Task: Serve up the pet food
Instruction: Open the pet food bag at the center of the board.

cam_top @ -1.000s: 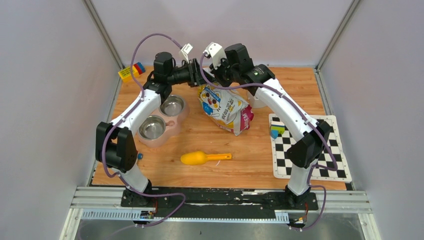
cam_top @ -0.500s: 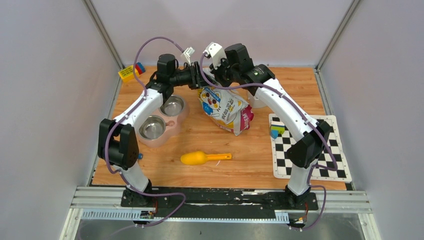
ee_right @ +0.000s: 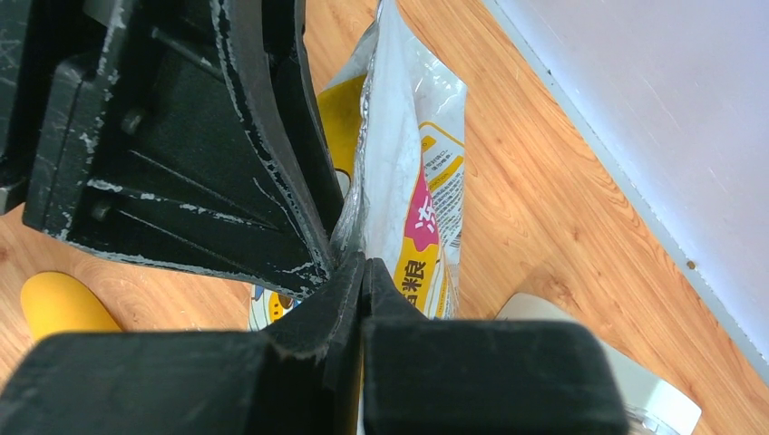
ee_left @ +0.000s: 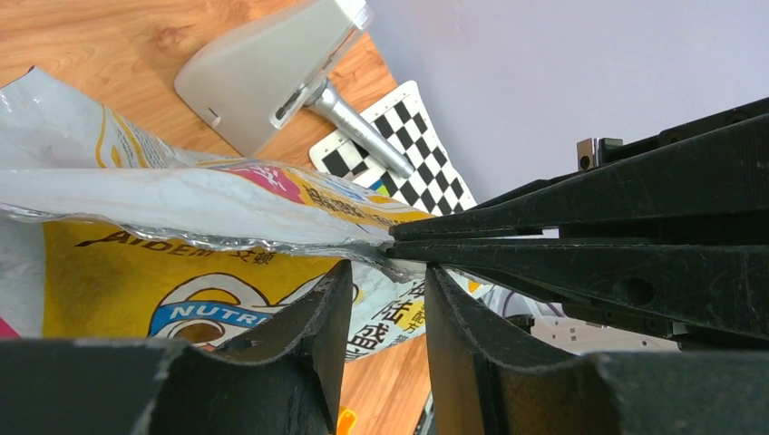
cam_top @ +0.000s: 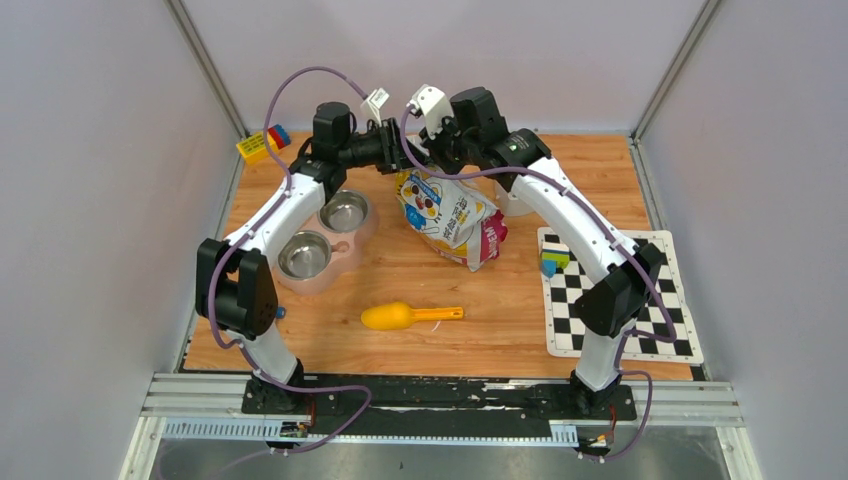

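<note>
The bag (cam_top: 452,218) stands at the back of the bench (cam_top: 500,340), its top edge pinched in the fully closed right claw (ee_right: 360,272). The left claw (ee_left: 388,270) has been brought slightly nearer that edge, half open, with nothing gripped. The food is unseen, presumably inside; pulling the mouth apart seems next.

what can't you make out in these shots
- Pet food: no kibble shows in any view; the bag hides it.
- Bag's mouth, top view: covered by the left gripper and right gripper.
- Yellow scoop, right wrist view: mostly hidden behind that gripper's own fingers.
</note>
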Motion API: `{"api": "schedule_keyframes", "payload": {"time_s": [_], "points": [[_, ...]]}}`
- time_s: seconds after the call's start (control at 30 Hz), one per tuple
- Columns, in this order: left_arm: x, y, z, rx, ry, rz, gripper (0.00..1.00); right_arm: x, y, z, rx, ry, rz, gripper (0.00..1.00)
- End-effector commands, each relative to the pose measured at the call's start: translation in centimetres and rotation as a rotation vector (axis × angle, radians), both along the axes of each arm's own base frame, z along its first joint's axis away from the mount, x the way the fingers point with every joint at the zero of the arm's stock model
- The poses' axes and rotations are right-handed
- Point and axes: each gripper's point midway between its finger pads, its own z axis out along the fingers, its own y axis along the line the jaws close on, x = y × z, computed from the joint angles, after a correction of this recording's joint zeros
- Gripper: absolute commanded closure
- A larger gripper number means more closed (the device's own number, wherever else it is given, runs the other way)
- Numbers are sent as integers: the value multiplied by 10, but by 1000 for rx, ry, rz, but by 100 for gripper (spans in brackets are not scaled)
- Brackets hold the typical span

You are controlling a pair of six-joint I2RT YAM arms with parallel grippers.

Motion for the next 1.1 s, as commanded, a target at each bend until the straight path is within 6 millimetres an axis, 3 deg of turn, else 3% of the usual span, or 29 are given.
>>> {"api": "schedule_keyframes", "payload": {"time_s": [0.0,0.5,0.6,1.07], "points": [[3,0,17,0,-60,2,59,-12,-9,25,25,-35,15,100],[8,1,13,19,-47,21,88,-26,1,19,13,-1,82,100],[8,2,13,25,-48,25,100,-26,1,18,8,1,84,100],[1,7,17,32,-61,45,100,-13,-10,27,-13,-60,4,100]]}}
